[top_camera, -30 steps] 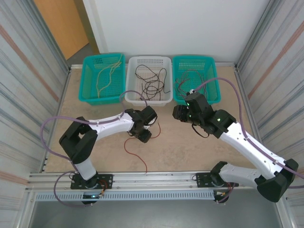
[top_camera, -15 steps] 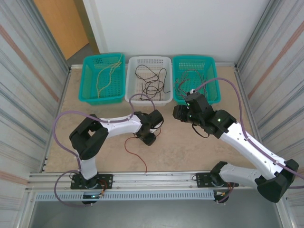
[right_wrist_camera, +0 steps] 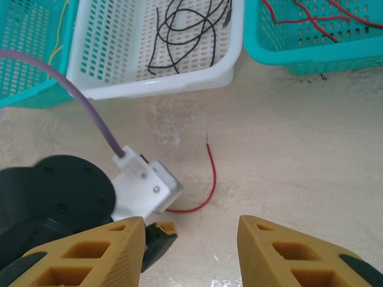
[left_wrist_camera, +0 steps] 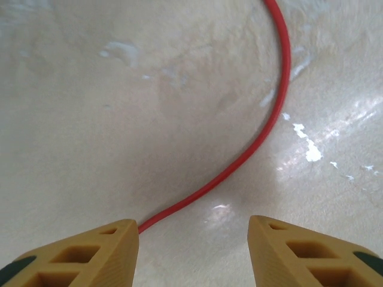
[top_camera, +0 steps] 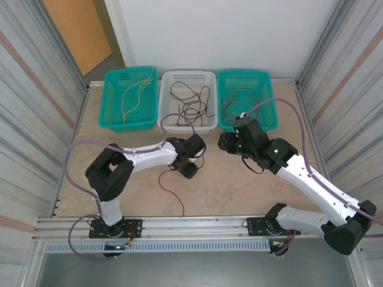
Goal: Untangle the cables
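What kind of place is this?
Probably a robot test booth in a lab: a left arm and right arm bolted to a table, ribbed metal walls, and baskets holding thin cables.

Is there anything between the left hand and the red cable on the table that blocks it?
Nothing visible does. The left hand is open above the red cable, which lies on the bare table with no other thing over it.

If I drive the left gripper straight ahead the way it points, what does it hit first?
Probably the red cable, which lies on the table and crosses the gap ahead of the open left gripper, with the tabletop right beneath it. Depth is hard to judge.
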Tool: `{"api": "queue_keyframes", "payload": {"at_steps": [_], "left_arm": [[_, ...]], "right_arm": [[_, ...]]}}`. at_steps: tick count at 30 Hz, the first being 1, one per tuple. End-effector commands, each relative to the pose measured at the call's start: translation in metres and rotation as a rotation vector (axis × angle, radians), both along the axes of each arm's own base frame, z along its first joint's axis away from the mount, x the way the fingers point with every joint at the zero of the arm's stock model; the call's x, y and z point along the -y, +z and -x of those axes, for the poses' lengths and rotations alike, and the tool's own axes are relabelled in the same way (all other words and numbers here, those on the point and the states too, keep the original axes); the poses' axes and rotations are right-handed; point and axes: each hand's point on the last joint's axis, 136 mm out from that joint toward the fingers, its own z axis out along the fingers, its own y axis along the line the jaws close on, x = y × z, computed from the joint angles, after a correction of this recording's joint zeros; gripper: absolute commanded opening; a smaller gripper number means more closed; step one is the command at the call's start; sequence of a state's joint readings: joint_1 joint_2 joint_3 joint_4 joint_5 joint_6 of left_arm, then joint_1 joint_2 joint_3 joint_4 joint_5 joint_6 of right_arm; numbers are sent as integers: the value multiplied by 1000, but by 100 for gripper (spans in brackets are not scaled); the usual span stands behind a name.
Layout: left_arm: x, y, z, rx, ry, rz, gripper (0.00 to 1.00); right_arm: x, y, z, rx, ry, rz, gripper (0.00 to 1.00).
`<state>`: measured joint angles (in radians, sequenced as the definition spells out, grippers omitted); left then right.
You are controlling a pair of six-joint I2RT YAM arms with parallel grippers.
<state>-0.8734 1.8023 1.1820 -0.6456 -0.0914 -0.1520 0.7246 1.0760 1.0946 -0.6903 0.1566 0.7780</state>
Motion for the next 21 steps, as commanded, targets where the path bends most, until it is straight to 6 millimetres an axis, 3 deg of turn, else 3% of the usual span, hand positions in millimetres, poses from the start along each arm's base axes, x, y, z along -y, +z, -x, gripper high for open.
{"api": "queue_keyframes", "payload": {"at_steps": [1, 10, 14, 21], "left_arm": [[-22, 10, -5, 13, 103, -2, 51], [-91, 8, 16, -44, 382, 41, 39], [-100, 4, 16, -48, 456, 53, 37], [-100, -19, 18, -109, 480, 39, 35]], "right_arm": [[2, 9, 2, 4, -14, -21, 44], [5, 8, 1, 11, -22, -14, 45], [1, 10, -1, 15, -17, -27, 44], [8, 13, 3, 21, -24, -17, 44]]}}
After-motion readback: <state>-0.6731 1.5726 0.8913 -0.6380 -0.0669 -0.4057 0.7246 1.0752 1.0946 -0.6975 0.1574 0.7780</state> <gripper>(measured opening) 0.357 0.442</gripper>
